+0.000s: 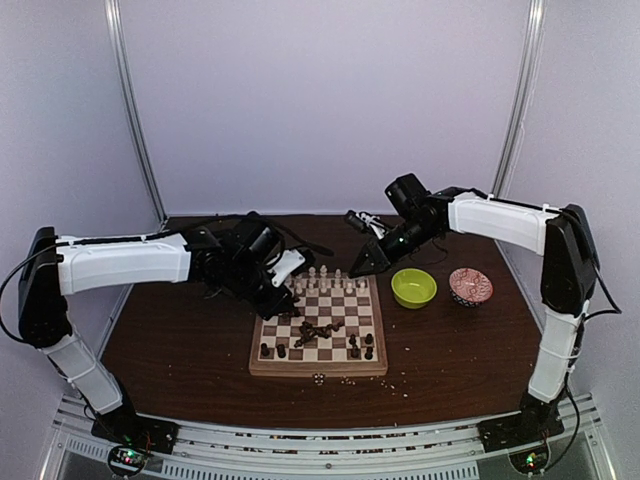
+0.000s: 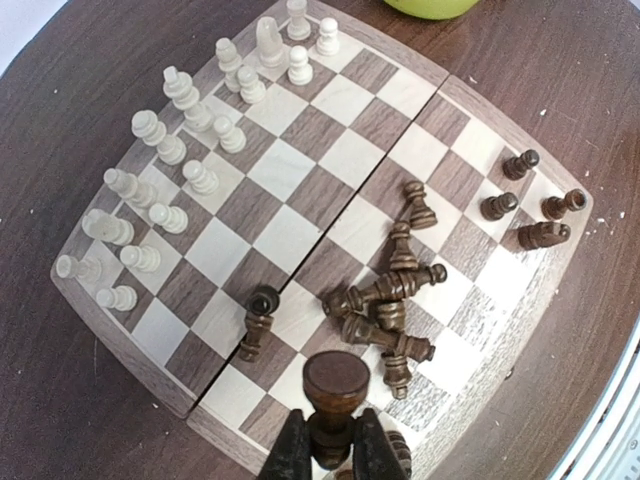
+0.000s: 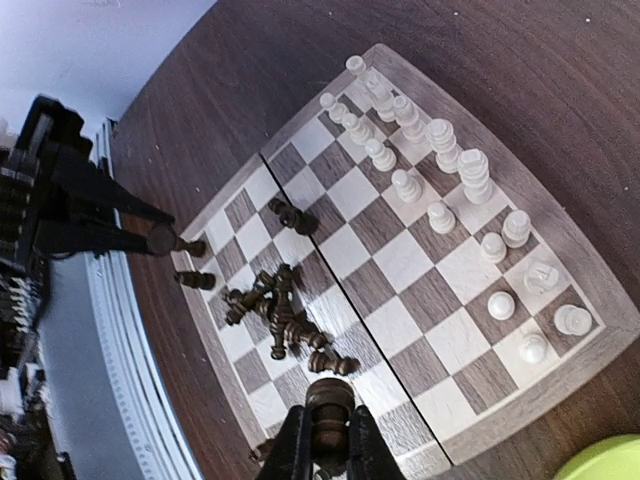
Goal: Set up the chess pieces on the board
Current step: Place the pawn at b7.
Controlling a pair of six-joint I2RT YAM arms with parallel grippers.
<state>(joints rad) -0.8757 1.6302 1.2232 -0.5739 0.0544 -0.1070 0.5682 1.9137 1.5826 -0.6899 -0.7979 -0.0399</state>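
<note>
The board (image 1: 318, 370) lies mid-table. Cream-white pieces (image 1: 325, 280) stand in two rows along its far edge, as the left wrist view (image 2: 190, 150) and the right wrist view (image 3: 440, 170) show. A heap of dark brown pieces (image 2: 390, 300) lies toppled mid-board (image 3: 280, 310). A few dark pieces (image 2: 520, 165) stand near the near edge. My left gripper (image 2: 333, 440) is shut on a dark brown piece (image 2: 335, 385), held above the board's left side (image 1: 290, 300). My right gripper (image 3: 330, 445) is shut on another dark brown piece (image 3: 330, 405) above the far right corner (image 1: 365, 262).
A lime-green bowl (image 1: 413, 287) and a red patterned bowl (image 1: 470, 286) stand right of the board. Pale crumbs (image 1: 350, 380) lie scattered on the dark wood table in front of the board. White walls close the table in behind and at the sides.
</note>
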